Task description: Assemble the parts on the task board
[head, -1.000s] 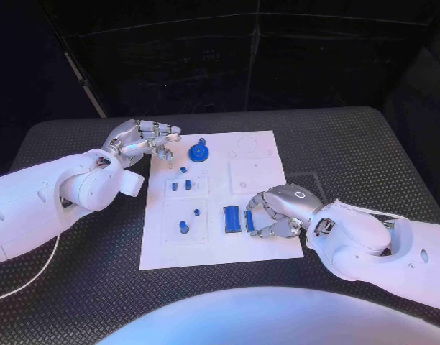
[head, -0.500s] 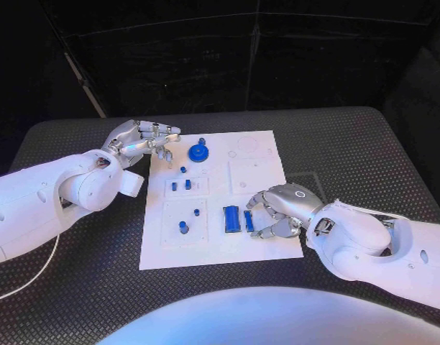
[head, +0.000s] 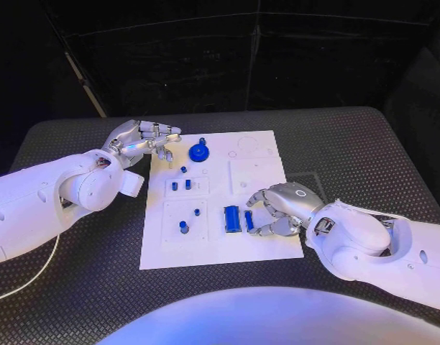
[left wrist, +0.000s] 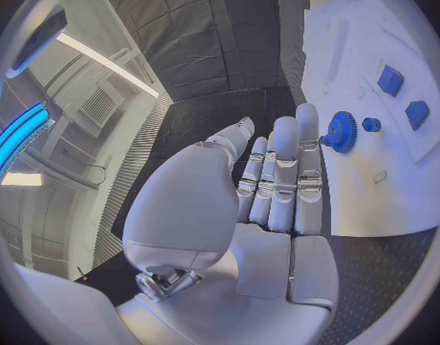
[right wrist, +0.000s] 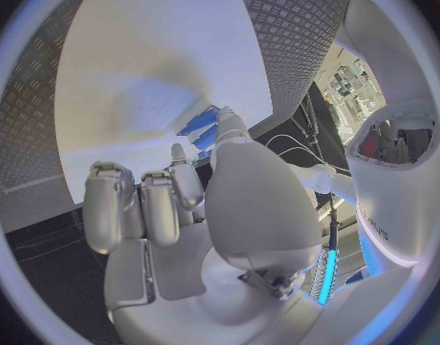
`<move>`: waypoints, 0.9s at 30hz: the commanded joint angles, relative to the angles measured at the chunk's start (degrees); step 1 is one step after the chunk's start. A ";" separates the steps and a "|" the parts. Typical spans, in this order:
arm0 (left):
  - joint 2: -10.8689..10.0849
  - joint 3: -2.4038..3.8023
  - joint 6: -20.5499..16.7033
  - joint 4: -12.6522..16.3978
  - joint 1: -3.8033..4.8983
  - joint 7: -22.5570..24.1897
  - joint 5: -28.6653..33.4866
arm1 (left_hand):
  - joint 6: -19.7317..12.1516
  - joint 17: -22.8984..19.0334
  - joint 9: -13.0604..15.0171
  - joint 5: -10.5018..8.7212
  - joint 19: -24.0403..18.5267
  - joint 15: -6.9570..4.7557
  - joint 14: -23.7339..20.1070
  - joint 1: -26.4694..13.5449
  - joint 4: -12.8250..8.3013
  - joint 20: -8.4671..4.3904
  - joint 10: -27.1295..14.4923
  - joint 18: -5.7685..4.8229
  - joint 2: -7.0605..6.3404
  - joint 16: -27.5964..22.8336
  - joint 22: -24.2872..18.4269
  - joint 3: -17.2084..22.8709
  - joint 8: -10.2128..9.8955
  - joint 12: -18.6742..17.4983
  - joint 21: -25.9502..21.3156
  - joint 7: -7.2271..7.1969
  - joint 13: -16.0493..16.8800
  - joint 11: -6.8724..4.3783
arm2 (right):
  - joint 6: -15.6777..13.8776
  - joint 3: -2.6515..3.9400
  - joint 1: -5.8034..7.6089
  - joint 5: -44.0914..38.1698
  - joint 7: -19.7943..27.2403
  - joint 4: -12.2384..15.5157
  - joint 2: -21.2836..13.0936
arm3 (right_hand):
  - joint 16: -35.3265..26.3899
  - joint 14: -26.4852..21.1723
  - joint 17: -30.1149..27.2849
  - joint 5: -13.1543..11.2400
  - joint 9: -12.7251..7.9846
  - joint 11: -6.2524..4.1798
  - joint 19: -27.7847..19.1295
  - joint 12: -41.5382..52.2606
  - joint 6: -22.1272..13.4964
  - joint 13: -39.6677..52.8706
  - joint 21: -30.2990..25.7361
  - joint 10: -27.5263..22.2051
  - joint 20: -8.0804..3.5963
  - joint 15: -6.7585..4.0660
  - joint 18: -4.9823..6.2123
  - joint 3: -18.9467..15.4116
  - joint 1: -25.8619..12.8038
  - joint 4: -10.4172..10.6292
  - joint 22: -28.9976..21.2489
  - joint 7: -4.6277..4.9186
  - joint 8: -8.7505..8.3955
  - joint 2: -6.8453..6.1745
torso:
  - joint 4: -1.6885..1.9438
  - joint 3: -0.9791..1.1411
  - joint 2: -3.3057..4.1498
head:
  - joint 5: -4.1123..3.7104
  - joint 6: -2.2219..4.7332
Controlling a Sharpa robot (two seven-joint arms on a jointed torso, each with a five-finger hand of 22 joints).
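Care is advised: blue blocks point(head: 238, 218) should be pinched squarely by the curled, empty right hand point(head: 279, 208); left hand point(head: 142, 139) hovers empty, fingers apart.

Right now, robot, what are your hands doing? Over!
Left hand open beside blue gear. Right hand curled by two blue blocks on task board, grip unclear. Nothing blocking.

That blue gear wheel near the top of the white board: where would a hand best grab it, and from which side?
Probably by its toothed rim, coming straight down from above. The blue gear lies flat on the task board, so only its edge and a small raised hub offer a hold. The left hand hovers just beside it, so it looks best placed.
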 commanded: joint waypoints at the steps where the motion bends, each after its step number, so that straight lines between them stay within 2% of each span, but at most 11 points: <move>1: -0.02 0.05 0.52 0.13 0.06 0.09 -0.16 | -0.27 -0.05 -0.01 0.05 0.12 0.14 -0.43 -0.20 -0.12 0.37 -0.40 1.13 0.31 -0.12 -0.05 -0.32 0.16 0.17 -0.31 -0.02 0.10 0.02 | -2.15 0.01 0.05 0.76 -0.54 0.01 -0.03 | -0.05 4.39 8.16 -0.21 0.07 -0.01 1.08 0.09 0.23 0.12 -0.14 -0.14 0.41 0.47 0.28 0.45 -0.29 -0.04 4.49 -0.06 0.41 0.54 | -0.04 0.02 0.00 | 0.01 0.00; 5: 0.02 0.05 0.54 0.12 0.06 0.09 -0.28 | -0.27 -0.05 -0.01 0.05 0.12 0.14 -0.43 -0.20 -0.12 0.37 -0.40 1.13 0.31 -0.12 -0.05 -0.32 0.16 0.17 -0.31 -0.02 0.10 0.02 | -2.06 0.01 0.05 1.66 -0.63 -0.31 0.03 | -0.04 4.40 8.19 -0.52 0.07 -0.03 1.08 0.14 0.32 0.14 -0.15 -0.12 0.39 0.45 0.29 0.43 -0.60 -0.07 4.46 -0.10 0.52 0.58 | 0.00 0.01 -0.03 | -0.02 0.00; 10: 0.05 0.05 0.54 0.11 0.06 0.07 -0.34 | -0.28 -0.05 -0.01 0.06 0.12 0.14 -0.44 -0.15 -0.14 0.37 -0.42 1.13 0.34 -0.12 -0.06 -0.31 0.17 0.20 -0.32 -0.02 0.10 0.01 | -0.97 0.01 0.06 2.48 -0.77 -0.80 0.17 | -0.08 4.38 8.12 -2.23 0.03 -0.08 1.06 0.16 0.37 0.02 -0.19 -0.20 0.34 0.40 0.30 0.42 -0.52 -0.16 4.41 -0.15 0.72 0.17 | 0.04 -0.03 -0.05 | 0.04 0.00; 17: 0.03 0.05 0.52 0.12 0.06 0.03 -0.35 | -0.28 -0.05 -0.01 0.06 0.12 0.14 -0.44 -0.15 -0.14 0.37 -0.42 1.13 0.34 -0.12 -0.06 -0.31 0.17 0.20 -0.32 -0.02 0.10 0.01 | 0.08 0.02 0.06 3.04 -0.39 -1.14 0.29 | -0.14 4.36 8.05 -6.82 0.01 -0.15 1.02 0.27 0.54 -0.07 -0.25 -0.29 0.28 0.35 0.31 0.79 1.78 -0.30 4.35 -0.22 1.06 -0.17 | -0.06 -0.05 -0.11 | 0.13 0.00; 19: 0.03 0.05 0.56 0.12 0.06 -0.01 -0.36 | -0.28 -0.05 -0.01 0.06 0.12 0.14 -0.44 -0.15 -0.14 0.37 -0.42 1.13 0.34 -0.12 -0.06 -0.31 0.17 0.20 -0.32 -0.02 0.10 0.01 | 0.15 0.02 0.06 3.50 -0.04 -1.18 0.32 | -0.12 4.37 8.08 -8.38 0.00 -0.15 1.03 0.33 0.59 -0.05 -0.23 -0.27 0.26 0.34 0.30 0.49 1.81 -0.18 4.38 -0.24 1.13 -0.72 | -0.04 -0.04 -0.07 | 0.10 0.00; 23: 0.04 0.05 0.63 0.11 0.06 -0.09 -0.36 | -0.28 -0.05 -0.01 0.06 0.12 0.14 -0.44 -0.15 -0.14 0.37 -0.42 1.13 0.34 -0.12 -0.06 -0.31 0.17 0.20 -0.32 -0.02 0.10 0.01 | -0.24 0.02 0.06 3.99 0.42 -1.21 0.45 | -0.09 4.37 8.13 -15.50 -0.02 -0.13 1.05 0.52 0.55 0.01 -0.21 -0.18 0.24 0.32 0.29 -1.66 0.74 0.09 4.42 -0.24 1.17 -3.42 | -0.04 -0.03 -0.09 | 0.06 0.00; 25: 0.05 0.05 0.66 0.11 0.06 -0.10 -0.36 | -0.30 -0.06 0.00 0.08 0.12 0.14 -0.45 -0.05 -0.19 0.37 -0.46 1.14 0.37 -0.12 -0.08 -0.29 0.19 0.26 -0.34 -0.02 0.11 0.01 | -0.69 0.02 0.06 4.10 0.45 -1.20 0.47 | -0.07 4.38 8.17 -17.23 -0.02 -0.13 1.05 0.63 0.55 0.10 -0.21 -0.11 0.24 0.34 0.29 -2.67 0.25 0.17 4.42 -0.22 1.19 -4.34 | 0.01 -0.03 -0.07 | 0.03 0.00; 27: 0.04 0.05 0.66 0.11 0.06 -0.11 -0.36 | -0.30 -0.06 0.00 0.08 0.12 0.14 -0.45 -0.05 -0.19 0.37 -0.46 1.14 0.37 -0.12 -0.08 -0.29 0.19 0.26 -0.34 -0.02 0.11 0.01 | -1.28 0.02 0.06 4.19 0.40 -1.18 0.45 | -0.02 4.40 8.25 -17.65 -0.01 -0.15 1.08 0.74 0.59 0.19 -0.18 -0.04 0.21 0.32 0.28 -3.85 -0.47 0.23 4.47 -0.25 1.21 -5.35 | 0.00 -0.01 -0.06 | 0.06 0.00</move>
